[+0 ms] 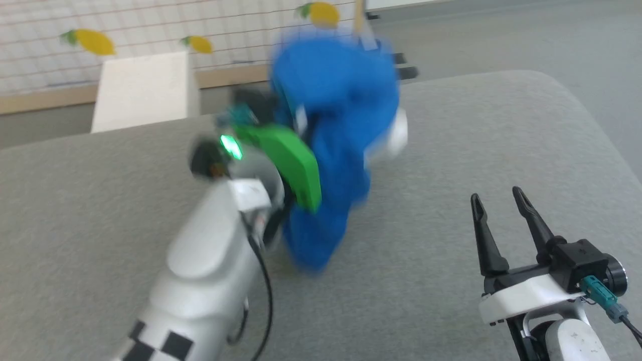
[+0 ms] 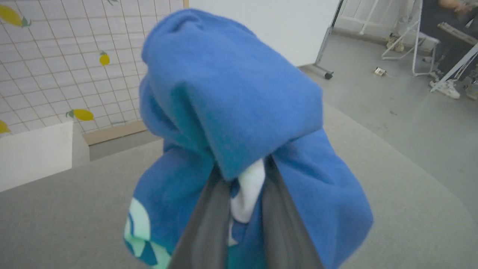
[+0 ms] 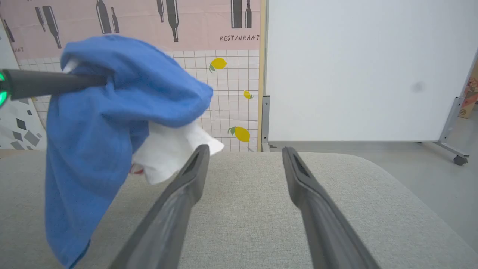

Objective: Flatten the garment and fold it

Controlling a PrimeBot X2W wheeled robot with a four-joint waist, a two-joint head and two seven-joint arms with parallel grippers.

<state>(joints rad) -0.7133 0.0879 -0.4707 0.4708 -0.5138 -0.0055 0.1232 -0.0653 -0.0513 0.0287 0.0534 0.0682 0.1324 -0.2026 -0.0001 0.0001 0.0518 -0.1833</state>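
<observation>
Blue jersey T-shirt with white sleeves point(image 1: 336, 100) hangs bunched over the grey fabric worktop point(image 1: 501, 140), pinched in my left hand point(image 2: 244, 172); my right hand point(image 1: 495, 195) stands open. So small a pinch may slip and drop it.

The left forearm point(image 1: 210, 260) is a pale-grey shell with a black-and-white checker marking point(image 1: 160, 343) at its 7 o'clock end, a black cable point(image 1: 266, 291) along it, a green light point(image 1: 230, 146) and a bright green cover point(image 1: 296, 168) at 1 o'clock. The right gripper point(image 1: 496, 196) has two black tapered fingers point(image 1: 489, 245) on a white base point(image 1: 521, 296), with a black camera block point(image 1: 582, 263) and teal connector point(image 1: 597, 291) at 4 o'clock.
</observation>
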